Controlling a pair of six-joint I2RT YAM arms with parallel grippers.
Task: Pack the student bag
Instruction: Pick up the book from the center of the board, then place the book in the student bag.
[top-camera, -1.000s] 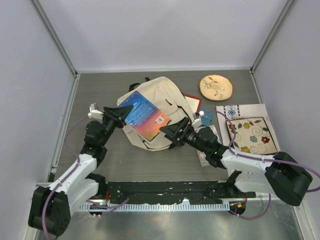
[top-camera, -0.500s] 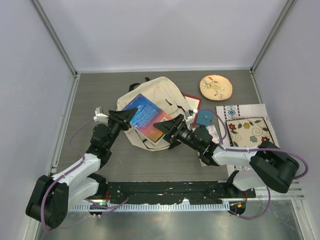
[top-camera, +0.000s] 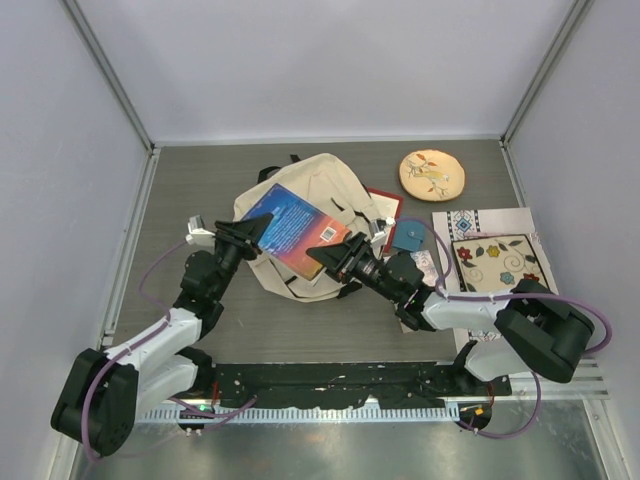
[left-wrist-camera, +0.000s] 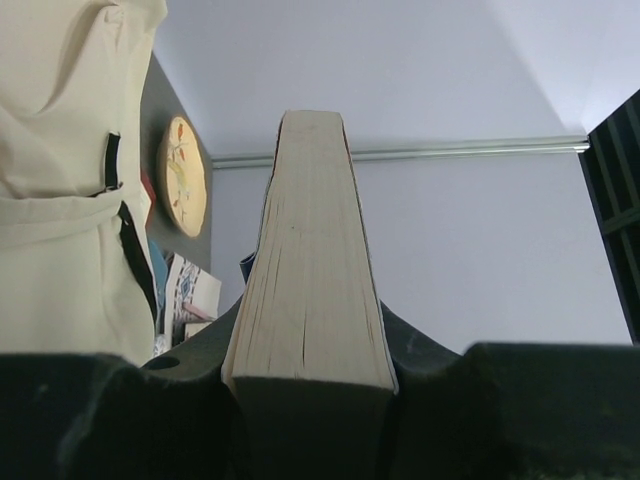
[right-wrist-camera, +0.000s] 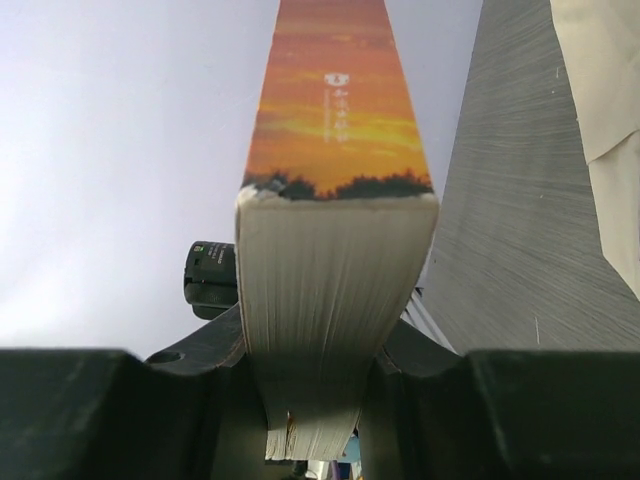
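Mid-table, from overhead: a paperback (top-camera: 295, 232) with a blue-to-orange cover (barcode side up), lifted at a tilt over the student bag (top-camera: 320, 180). Pinched at its left corner by the left gripper (top-camera: 252, 232), jaws closed on the page block. Pinched at its near right corner by the right gripper (top-camera: 328, 256), likewise clamped on the book.

From the left wrist, cream page edges (left-wrist-camera: 310, 270) rising straight up between the dark fingers (left-wrist-camera: 130, 410), pressed on both sides. From the right wrist, the sunset-orange spine and the lower page edge wedged between that gripper's fingers (right-wrist-camera: 520, 410), no gap visible on either side.

Student bag flat on the grey table (top-camera: 200, 180): cream fabric, thin black straps, directly under and behind the book and partly covered by it. Just beside the bag's right edge, a red-covered book (top-camera: 386, 205). Next to that, a small blue item (top-camera: 408, 236), too small to identify.

Further right, a round tan embroidered disc (top-camera: 432, 174) near the far edge. Nearer the arms, a floral patterned mat (top-camera: 503, 268) atop a white printed sheet (top-camera: 500, 220), part of the right arm crossing the mat's near left corner.
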